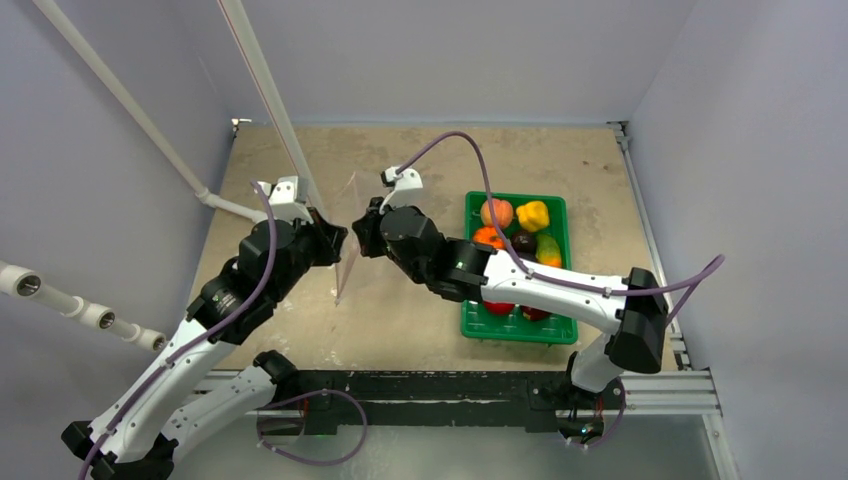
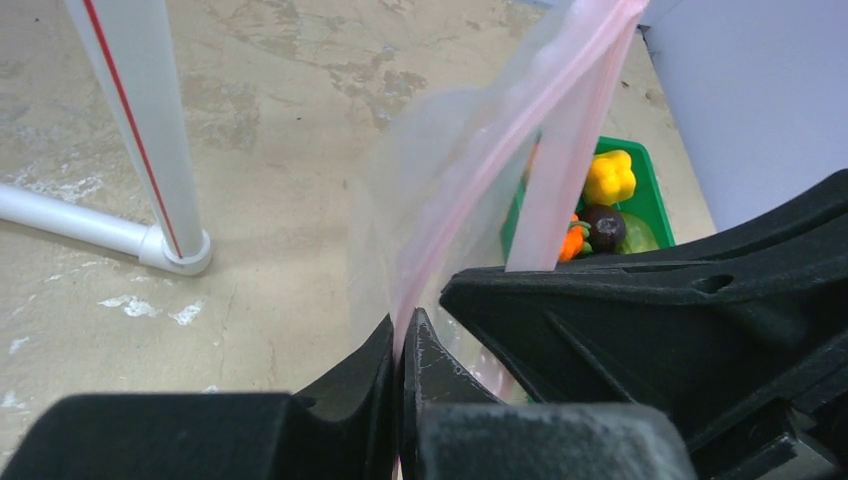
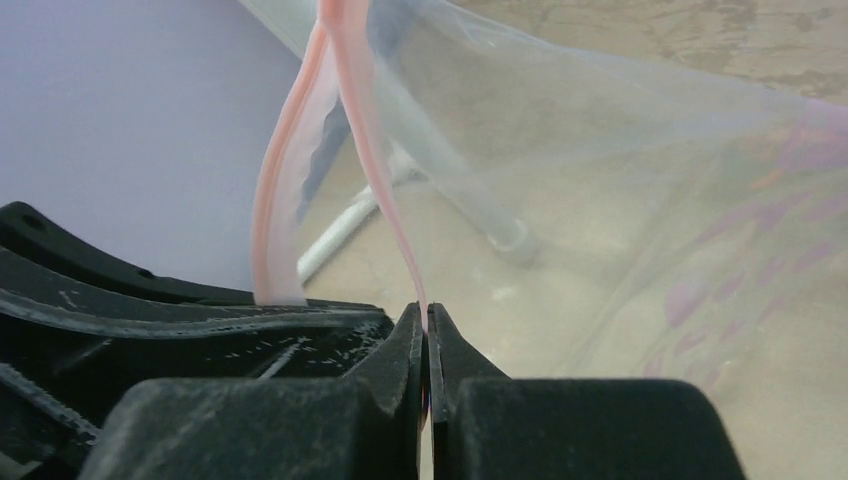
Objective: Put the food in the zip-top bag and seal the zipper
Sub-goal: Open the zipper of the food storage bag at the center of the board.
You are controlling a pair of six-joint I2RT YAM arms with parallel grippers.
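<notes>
robot lab cell, grey walls [image 1: 440, 50], aluminium frame [image 1: 690, 392]

Soft, even light; a crisp overview and soft-focus wrist views.

The top view is bright and diffuse, with only faint shadows under the arms on the table [image 1: 420, 330], no hard glare, and saturated green on the tray [image 1: 515, 330]. In the wrist views the left gripper [image 2: 403, 335] and right gripper [image 3: 427, 320] look dark and blurred near the lens. The bag [image 2: 440, 150] hazes whatever lies behind it. The zipper [image 3: 352, 70] is pale and out of focus.
</notes>
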